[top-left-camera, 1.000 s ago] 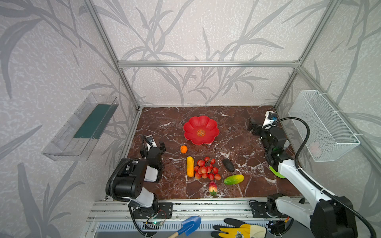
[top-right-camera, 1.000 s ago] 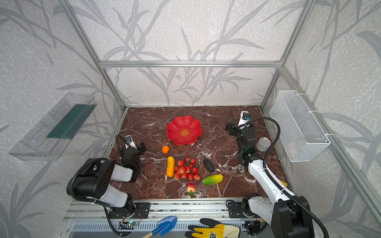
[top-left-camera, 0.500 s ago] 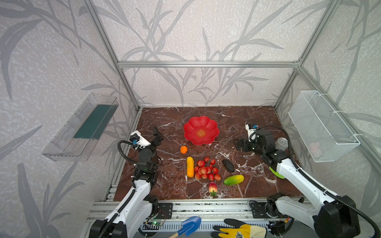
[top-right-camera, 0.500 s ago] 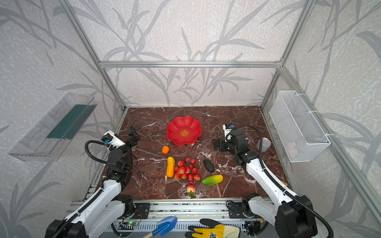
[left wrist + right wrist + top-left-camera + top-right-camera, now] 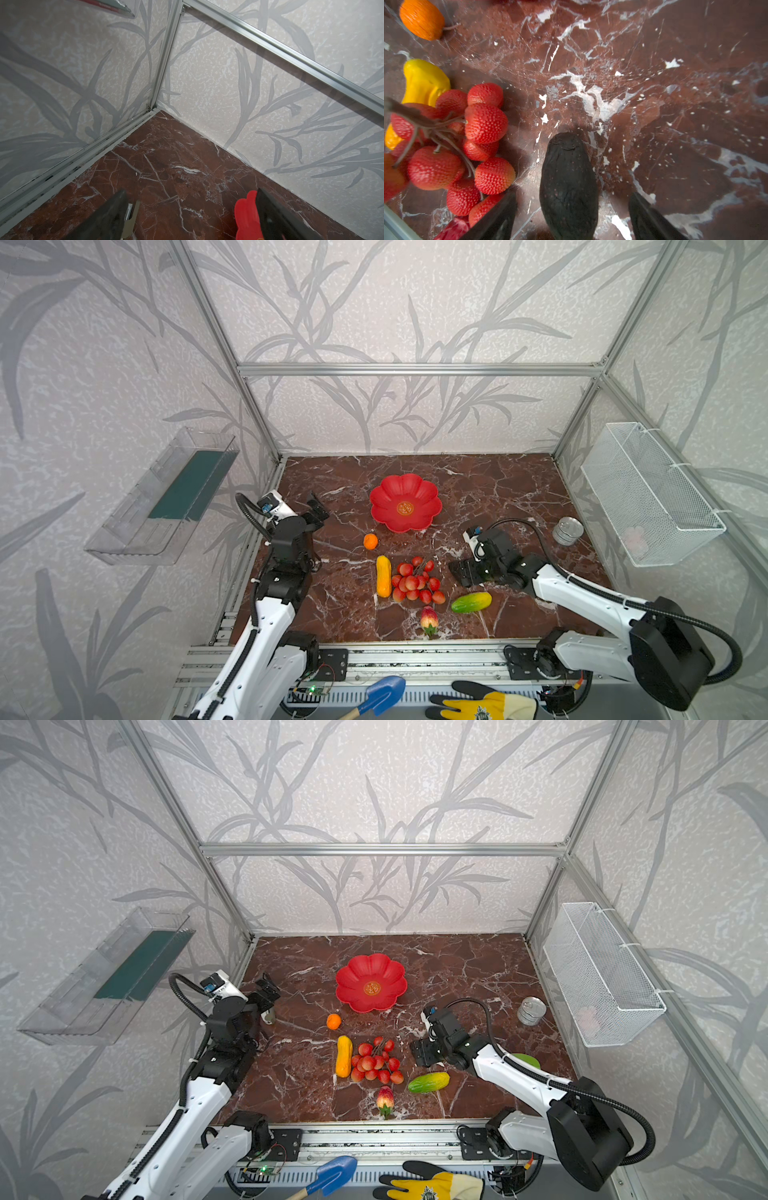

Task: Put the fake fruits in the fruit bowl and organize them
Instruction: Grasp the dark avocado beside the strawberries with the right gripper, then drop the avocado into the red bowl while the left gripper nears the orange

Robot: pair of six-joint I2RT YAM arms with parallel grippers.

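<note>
The right gripper [image 5: 573, 195] was down at the marble floor with its jaws apart, one finger [image 5: 500, 214] on each side of the dark bumpy oval [image 5: 569, 176]. A sliver of floor showed on both sides, so nothing was gripped. The bunch of red berries [image 5: 483, 122] lay just beside the outer face of one finger. The other fake fruits were on the floor near it: the orange ball [image 5: 370, 541], the yellow-orange oblong [image 5: 383, 576], the green-yellow oblong [image 5: 471, 602] and the strawberry [image 5: 429, 619].

The fruit bowl [image 5: 386, 497] sat empty, well apart from that gripper towards the back wall. The left gripper [image 5: 191, 190] hung spread and empty, with the bowl's rim just past one of its fingers.

To my eye the pick was about to be made. It would go best with the pads meeting the oval's thick middle squarely, since a rounded plastic shell could squirt out of a lopsided pinch. The berry-side finger needed to stay off the bunch, and a straight lift should come before any swing to the bowl.
</note>
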